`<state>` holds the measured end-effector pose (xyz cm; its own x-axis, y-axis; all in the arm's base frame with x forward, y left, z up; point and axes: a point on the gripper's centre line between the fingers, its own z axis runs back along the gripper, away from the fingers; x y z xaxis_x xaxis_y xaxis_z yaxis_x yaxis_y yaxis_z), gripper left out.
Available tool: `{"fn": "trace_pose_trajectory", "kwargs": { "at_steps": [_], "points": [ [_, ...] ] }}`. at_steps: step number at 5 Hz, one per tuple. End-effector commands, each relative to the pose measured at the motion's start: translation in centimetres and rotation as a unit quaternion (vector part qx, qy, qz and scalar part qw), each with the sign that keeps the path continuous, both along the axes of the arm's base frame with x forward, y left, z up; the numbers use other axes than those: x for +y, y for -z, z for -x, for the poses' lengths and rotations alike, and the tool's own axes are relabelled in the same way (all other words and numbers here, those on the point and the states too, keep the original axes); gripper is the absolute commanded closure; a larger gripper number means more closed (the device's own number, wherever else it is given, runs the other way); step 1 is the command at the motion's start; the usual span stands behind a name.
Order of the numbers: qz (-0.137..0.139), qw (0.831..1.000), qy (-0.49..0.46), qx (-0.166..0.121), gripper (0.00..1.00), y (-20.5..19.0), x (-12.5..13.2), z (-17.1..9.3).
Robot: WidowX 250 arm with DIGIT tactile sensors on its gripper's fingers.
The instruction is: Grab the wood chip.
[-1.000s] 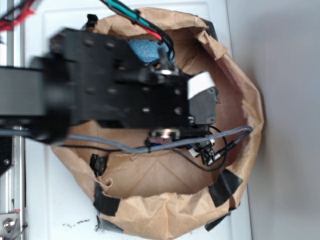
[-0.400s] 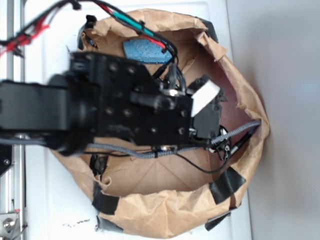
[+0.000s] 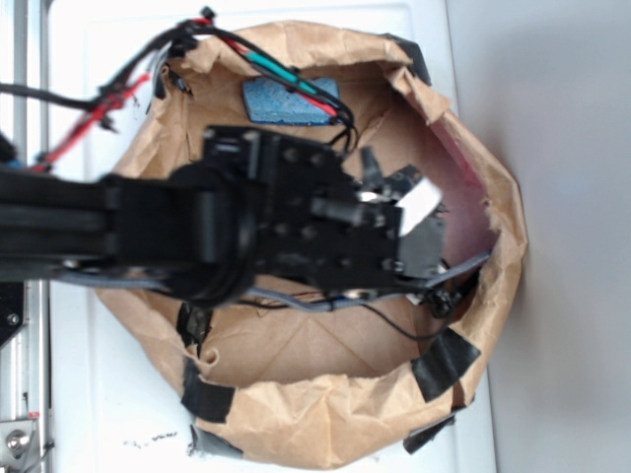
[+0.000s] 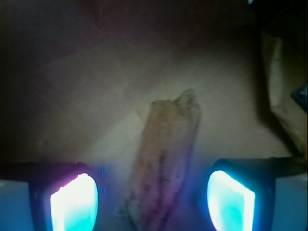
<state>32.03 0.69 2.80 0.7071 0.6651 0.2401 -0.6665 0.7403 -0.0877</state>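
The wood chip (image 4: 163,159) lies on the brown paper floor of the bag, an elongated rough brown piece with ragged ends, running from the bottom of the wrist view up toward the middle. My gripper (image 4: 151,202) hangs over it, open, with one glowing fingertip (image 4: 74,204) on each side of the chip and a gap between each pad and the wood. In the exterior view the black arm and gripper (image 3: 424,246) reach down into the paper bag (image 3: 325,424) and hide the chip.
The bag's crumpled paper walls rise all around, taped with black strips (image 3: 446,365). A blue sponge (image 3: 286,101) lies at the bag's far inner wall. Cables (image 3: 296,74) trail over the bag's rim. A paper fold (image 4: 284,96) stands at the right.
The arm has moved to the right and deeper into the bag, uncovering the blue sponge that it partly hid a second ago.
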Motion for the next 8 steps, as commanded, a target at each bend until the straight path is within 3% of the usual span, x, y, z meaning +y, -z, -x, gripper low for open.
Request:
{"fn": "trace_pose_trajectory", "kwargs": {
  "at_steps": [1, 2, 5, 7, 8],
  "points": [
    [-0.038, 0.999, 0.022, -0.025, 0.00, 0.2, -0.4, -0.7],
    [-0.056, 0.998, 0.023, -0.020, 1.00, 1.2, -0.8, -0.2],
    [-0.071, 0.997, 0.019, -0.033, 1.00, 0.7, -1.2, 0.4],
    [-0.004, 0.999, 0.047, -0.018, 1.00, -6.0, -0.6, 3.2],
    [-0.027, 0.998, 0.060, 0.008, 1.00, -8.6, -0.3, 4.2]
  ]
}}
